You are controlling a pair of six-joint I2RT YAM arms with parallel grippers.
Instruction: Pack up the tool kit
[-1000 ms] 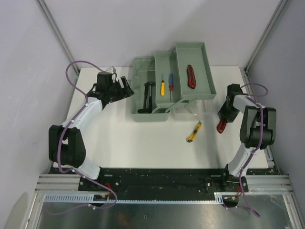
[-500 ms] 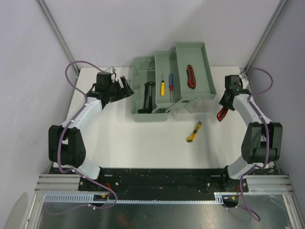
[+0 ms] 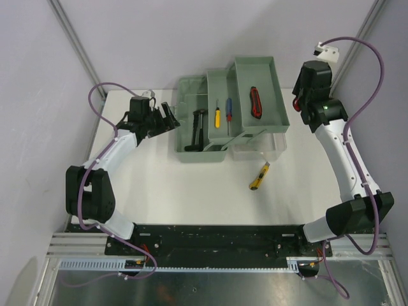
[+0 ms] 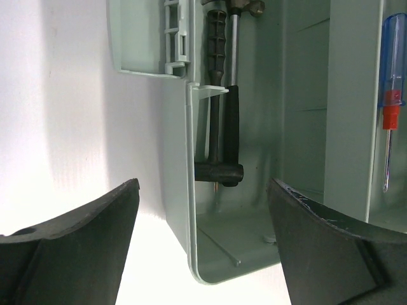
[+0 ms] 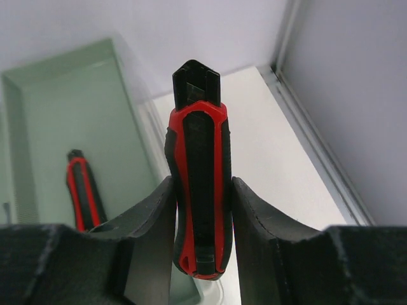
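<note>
At the far left, left tool [image 3: 168,116]: stood wide open and empty, the box's left wall between its jaws, no touch visible.
Box [image 3: 191,153]: sat open at the back middle of the desk [image 3: 159,191], a hammer [image 3: 197,131] lying in its bottom.
Tray [image 3: 271,83]: was swung out over the box's right side and carried a red cutter; a yellow driver [image 3: 217,116] and a blue driver [image 3: 228,115] lay in a second tray to its left.
Lid [image 3: 261,145]: clear, lay open in front of the tray.
Yellow knife [image 3: 259,176]: lay loose on the desk in front of the box, not yet packed.
Right tool [image 5: 202,184]: hung raised just right of the tray, partly closed on a red-black knife [image 5: 198,127] gripped mid-handle, tip up.
Step in hand: probably carrying that knife to the tray.
Doing it well: the knife should travel over the bare strip beside the cutter, turn lengthwise, sink close to the tray floor, and only then be released. A drop from height could bounce it out.
In the way: the tray's right wall, the cutter and the lid below.
</note>
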